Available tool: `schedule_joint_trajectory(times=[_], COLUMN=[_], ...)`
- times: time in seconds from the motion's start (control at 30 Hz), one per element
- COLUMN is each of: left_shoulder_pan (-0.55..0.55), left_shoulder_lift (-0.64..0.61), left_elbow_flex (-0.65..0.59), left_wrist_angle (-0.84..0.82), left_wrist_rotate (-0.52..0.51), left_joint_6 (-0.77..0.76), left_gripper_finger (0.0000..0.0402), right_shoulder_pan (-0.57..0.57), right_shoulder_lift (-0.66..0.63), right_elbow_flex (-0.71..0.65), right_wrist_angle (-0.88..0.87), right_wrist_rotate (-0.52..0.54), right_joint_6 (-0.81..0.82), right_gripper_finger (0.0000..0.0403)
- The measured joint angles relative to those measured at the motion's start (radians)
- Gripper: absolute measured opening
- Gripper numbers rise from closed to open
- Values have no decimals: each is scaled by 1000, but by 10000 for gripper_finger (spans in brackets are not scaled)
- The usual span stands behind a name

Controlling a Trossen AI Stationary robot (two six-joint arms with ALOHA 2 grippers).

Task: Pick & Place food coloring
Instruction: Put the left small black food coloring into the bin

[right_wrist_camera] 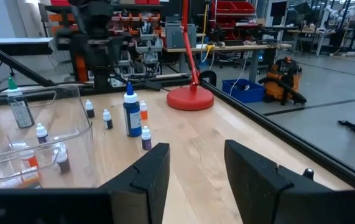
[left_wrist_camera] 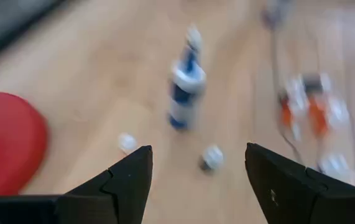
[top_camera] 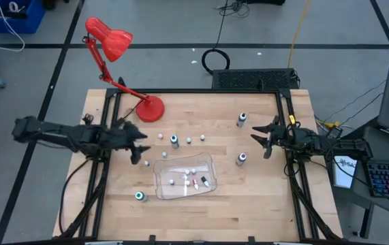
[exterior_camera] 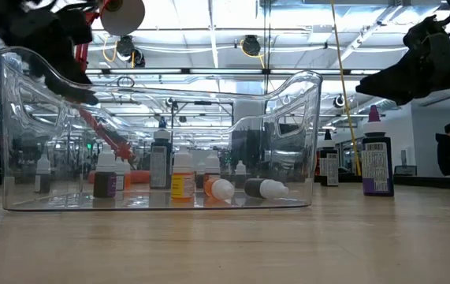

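Several tiny white-capped dropper bottles (top_camera: pixel 189 140) stand upright on the wood between my grippers. A larger blue one (top_camera: pixel 174 141) shows as the blue bottle (left_wrist_camera: pixel 186 81) ahead of my left fingers. More small bottles (top_camera: pixel 193 178) stand or lie in the clear tray (top_camera: pixel 208 160). My left gripper (top_camera: pixel 142 146) hovers open at the tray's far-left corner, with the blue bottle beyond its gap (left_wrist_camera: pixel 199 180). My right gripper (top_camera: pixel 257 139) is open at the table's right side, raised and facing the bottles (right_wrist_camera: pixel 196 168).
A red desk lamp rests by its round base (top_camera: pixel 151 108) at the far left of the table. Taller bottles stand at the far right (top_camera: pixel 242 120), right of the tray (top_camera: pixel 241 159) and near its left corner (top_camera: pixel 140 196). Bare wood lies along the near edge.
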Motion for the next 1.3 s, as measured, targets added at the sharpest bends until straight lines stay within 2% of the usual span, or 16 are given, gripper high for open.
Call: schedule_joint_trajectory(times=[0.1, 0.27, 0.37, 0.5, 0.83, 1.0, 1.3], left_shoulder_pan=[-46, -98, -114, -115, -116, -115, -115], left_shoulder_lift=[190, 429, 515, 612, 743, 750, 750], left_elbow_flex=[142, 288, 295, 289, 292, 291, 291], left_wrist_angle=[-168, -421, -436, -435, -399, -338, -343], left_wrist_rotate=[58, 158, 165, 170, 207, 199, 192], left_joint_6=[-43, -296, -397, -435, -479, -473, -453], left_gripper_finger=[257, 257, 257, 257, 257, 257, 257], right_shoulder_pan=[0, 0, 0, 0, 0, 0, 0], right_shoulder_lift=[0, 0, 0, 0, 0, 0, 0], right_elbow_flex=[0, 0, 0, 1, 2, 2, 3], right_wrist_angle=[0, 2, 3, 3, 4, 4, 4], right_wrist_rotate=[0, 0, 0, 0, 0, -1, -1], right_joint_6=[0, 0, 0, 0, 0, 0, 0], right_gripper_finger=[141, 141, 141, 141, 141, 141, 141])
